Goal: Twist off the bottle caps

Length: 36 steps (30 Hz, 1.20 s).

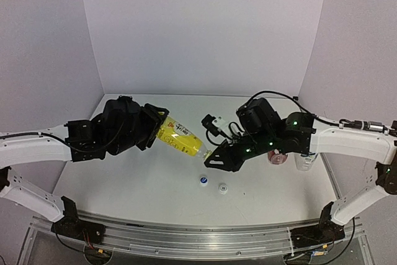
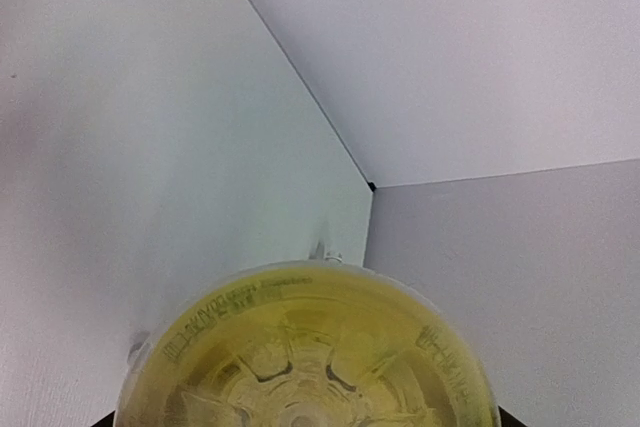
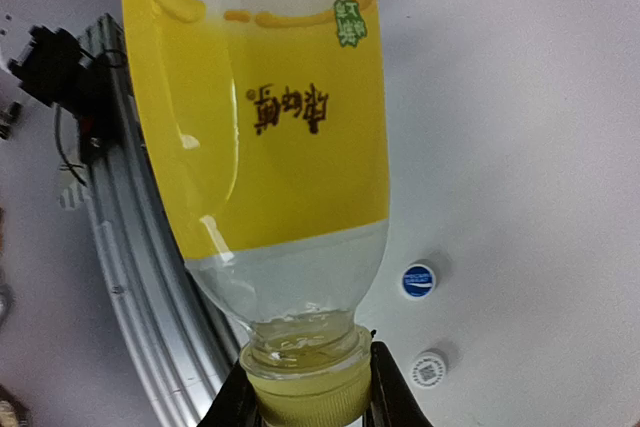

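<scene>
The slim yellow bottle (image 1: 178,137) hangs tilted in the air between both arms. My left gripper (image 1: 155,127) is shut on its bottom end; the left wrist view shows only the bottle's base (image 2: 310,357), and the fingers are hidden. My right gripper (image 1: 211,153) is shut on its yellow cap (image 3: 308,399), fingers (image 3: 392,395) pressing both sides. The short amber bottle (image 1: 276,157) with red label and the clear bottle (image 1: 306,161) stand at the right, partly hidden behind my right arm.
Two loose caps lie on the table in front: a blue one (image 1: 203,180) (image 3: 418,281) and a white one (image 1: 223,187) (image 3: 430,368). The metal rail (image 1: 186,237) runs along the near table edge. Walls close the back and sides.
</scene>
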Motion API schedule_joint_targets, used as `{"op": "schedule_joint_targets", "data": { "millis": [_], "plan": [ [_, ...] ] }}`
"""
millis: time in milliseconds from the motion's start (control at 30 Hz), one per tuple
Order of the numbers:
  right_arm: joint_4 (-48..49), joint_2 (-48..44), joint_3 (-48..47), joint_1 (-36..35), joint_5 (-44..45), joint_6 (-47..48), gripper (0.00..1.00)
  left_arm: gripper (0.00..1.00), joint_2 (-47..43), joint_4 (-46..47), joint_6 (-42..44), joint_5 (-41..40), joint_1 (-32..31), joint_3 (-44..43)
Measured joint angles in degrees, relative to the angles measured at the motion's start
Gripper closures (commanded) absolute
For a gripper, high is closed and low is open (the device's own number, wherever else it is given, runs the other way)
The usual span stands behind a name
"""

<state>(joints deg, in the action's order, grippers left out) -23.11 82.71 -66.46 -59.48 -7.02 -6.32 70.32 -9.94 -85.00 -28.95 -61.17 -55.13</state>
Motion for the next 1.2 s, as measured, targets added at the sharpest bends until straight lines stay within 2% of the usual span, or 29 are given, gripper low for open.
{"op": "schedule_joint_targets", "data": {
  "millis": [100, 200, 267, 300, 367, 433, 600, 733, 833, 967, 1067, 1200],
  "plan": [
    [-1.1, 4.2, -1.7, -3.9, 11.8, 5.9, 1.0, 0.74, 2.2, -8.9, -4.7, -1.4, 0.1, -3.1],
    [-1.4, 8.2, -3.4, -7.4, 22.8, 10.8, 1.0, 0.74, 3.3, -13.9, -8.2, -2.3, 0.1, -4.1],
    [-1.0, 10.3, -4.0, -9.2, 28.5, 13.0, 0.95, 0.74, 3.4, -16.1, -10.2, -2.7, 0.1, -4.2],
    [-0.8, 10.9, -4.1, -9.8, 30.3, 13.7, 0.88, 0.74, 3.4, -16.9, -11.1, -2.8, 0.1, -4.2],
    [-0.5, 11.3, -4.1, -10.5, 32.4, 14.5, 0.62, 0.74, 3.4, -17.7, -12.6, -2.9, 0.1, -4.1],
    [-0.4, 10.9, -4.1, -10.7, 32.3, 14.4, 0.42, 0.74, 2.9, -17.6, -13.0, -3.0, 0.1, -3.8],
    [-0.8, 5.4, -2.7, -10.7, 25.5, 11.3, 0.18, 0.71, -1.7, -12.0, -10.5, -3.2, 0.1, 0.2],
    [-1.0, -3.6, -0.6, -10.5, 18.9, 5.1, 0.11, 0.73, -6.0, -1.6, 0.0, -3.0, 0.1, 5.2],
    [-0.9, -9.9, 0.4, -8.0, 11.2, -2.3, 0.11, 0.73, -7.6, 6.3, 11.6, -0.4, 0.7, 7.2],
    [0.8, -12.5, 1.1, 3.2, -5.7, -14.0, 0.14, 0.76, -8.6, 16.8, 22.3, 6.4, 2.4, 8.4],
    [3.5, -10.6, 2.3, 7.5, -14.7, -19.4, 0.16, 0.77, -8.9, 23.3, 27.2, 12.3, 4.2, 9.5],
    [4.7, -8.4, 3.3, 7.4, -22.3, -23.2, 0.24, 0.77, -8.9, 28.6, 29.8, 18.4, 6.0, 10.6]
  ]
}}
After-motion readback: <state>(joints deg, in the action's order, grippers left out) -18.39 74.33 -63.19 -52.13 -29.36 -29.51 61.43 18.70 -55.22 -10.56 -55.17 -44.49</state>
